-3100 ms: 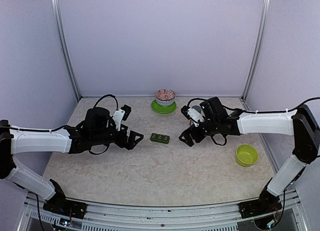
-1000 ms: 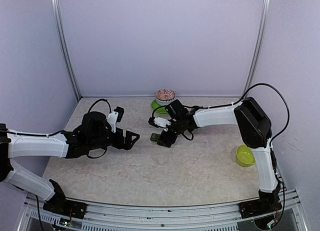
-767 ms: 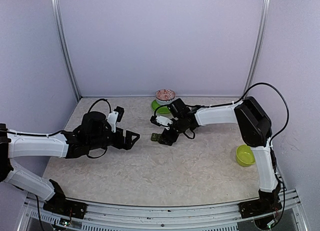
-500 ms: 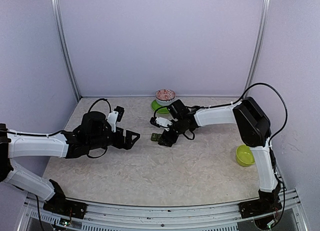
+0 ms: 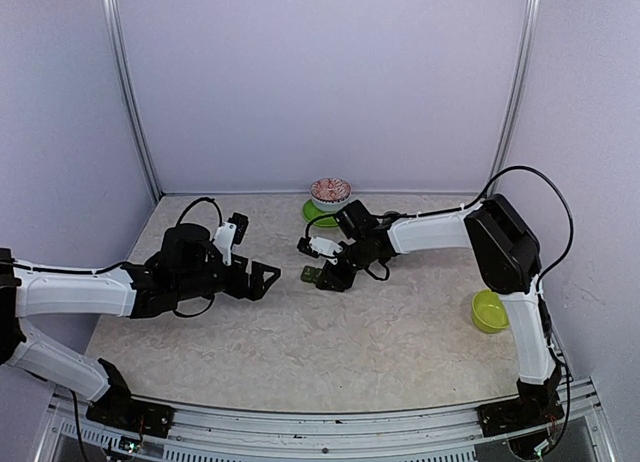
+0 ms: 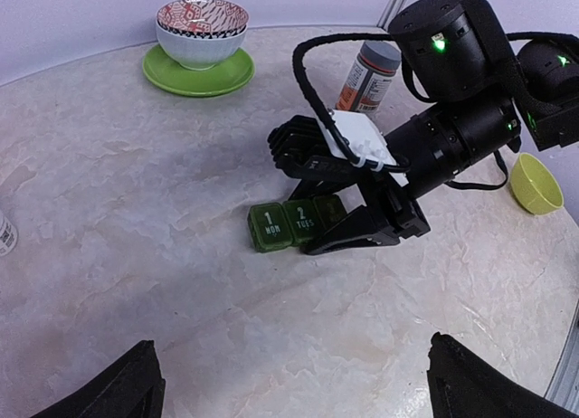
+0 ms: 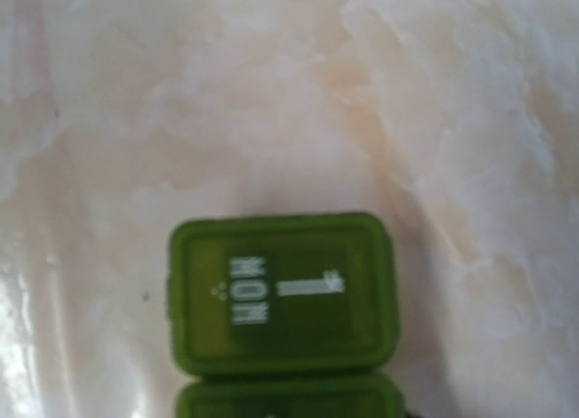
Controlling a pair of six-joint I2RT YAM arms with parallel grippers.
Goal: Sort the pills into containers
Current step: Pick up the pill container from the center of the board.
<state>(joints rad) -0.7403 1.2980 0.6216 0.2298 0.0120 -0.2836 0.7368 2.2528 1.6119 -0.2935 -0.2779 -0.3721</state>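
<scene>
The containers (image 5: 313,274) are a dark green strip of joined lidded compartments lying mid-table; the lids marked 1 MON and 2 TUES show in the left wrist view (image 6: 291,224). My right gripper (image 5: 334,274) straddles the strip's right end, one finger in front of it and one behind (image 6: 301,201). Whether the fingers press on it does not show. The right wrist view holds the MON lid (image 7: 282,291) and the edge of the next lid, with no fingers in sight. My left gripper (image 5: 263,279) hovers left of the strip, open and holding nothing (image 6: 308,393). No pills are in view.
A patterned bowl (image 5: 330,192) sits on a green plate (image 5: 318,218) at the back. A lime-green bowl (image 5: 491,310) stands at the right. A grey-capped bottle (image 6: 368,74) stands behind the right arm, and another bottle (image 6: 4,233) shows at the left edge.
The right gripper's jaws have narrowed around the right end of the strip, and the arm has edged slightly left. The left arm has stayed still and open.
</scene>
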